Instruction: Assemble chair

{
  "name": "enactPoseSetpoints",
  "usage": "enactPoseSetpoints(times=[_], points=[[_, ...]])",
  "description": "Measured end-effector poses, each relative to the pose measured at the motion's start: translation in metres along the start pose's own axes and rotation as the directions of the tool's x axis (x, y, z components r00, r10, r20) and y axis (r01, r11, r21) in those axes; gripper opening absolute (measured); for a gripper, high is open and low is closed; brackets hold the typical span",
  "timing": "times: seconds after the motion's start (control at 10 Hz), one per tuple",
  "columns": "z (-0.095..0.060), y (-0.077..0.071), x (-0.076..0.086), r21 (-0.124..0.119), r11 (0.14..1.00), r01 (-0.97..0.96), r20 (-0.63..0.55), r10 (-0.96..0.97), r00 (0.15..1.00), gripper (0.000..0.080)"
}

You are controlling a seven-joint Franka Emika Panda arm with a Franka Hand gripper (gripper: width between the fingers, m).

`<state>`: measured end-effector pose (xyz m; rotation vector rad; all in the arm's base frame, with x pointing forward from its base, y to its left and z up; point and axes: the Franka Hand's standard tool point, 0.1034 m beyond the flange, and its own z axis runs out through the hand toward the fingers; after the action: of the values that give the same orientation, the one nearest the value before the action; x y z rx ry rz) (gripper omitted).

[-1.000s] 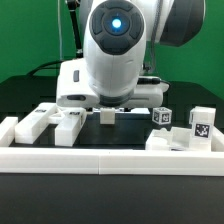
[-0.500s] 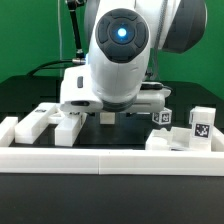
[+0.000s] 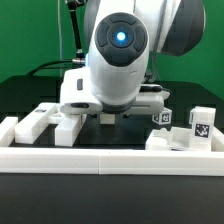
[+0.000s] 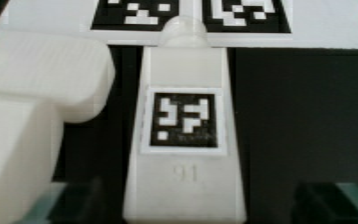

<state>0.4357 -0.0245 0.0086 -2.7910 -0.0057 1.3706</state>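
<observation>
The chair is in loose white pieces on the black table. A long white bar with a square tag on its top face lies lengthwise between my fingers. My gripper is open and straddles the bar's near end. A dark gap shows between the bar and each fingertip. A thick white block lies beside the bar. In the exterior view the arm's body hides most of the gripper. It hangs low over the table behind the pieces.
The low white border rail runs across the front. More white pieces lie at the exterior view's left. Tagged blocks stand at its right. Two large tags on a white surface lie beyond the bar's far end.
The arm has come lower and shifted a little to the exterior view's right. A white piece seen under the wrist a second ago is still visible beneath the gripper.
</observation>
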Motion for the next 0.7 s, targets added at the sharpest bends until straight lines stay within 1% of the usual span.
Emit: enactPoseSetpoints(times=[0.1, 0.2, 0.5, 0.7], points=[[-0.0001, 0.0, 0.0, 0.0, 1.0, 0.0, 0.0, 0.0, 1.0, 0.0412], [-0.0004, 0.0, 0.0001, 0.0, 1.0, 0.0, -0.001, 0.0, 1.0, 0.0287], [-0.0024, -0.0006, 0.0009, -0.001, 1.0, 0.001, -0.005, -0.001, 1.0, 0.0288], [-0.0098, -0.0015, 0.0022, -0.003, 1.0, 0.003, -0.017, -0.003, 1.0, 0.0288]])
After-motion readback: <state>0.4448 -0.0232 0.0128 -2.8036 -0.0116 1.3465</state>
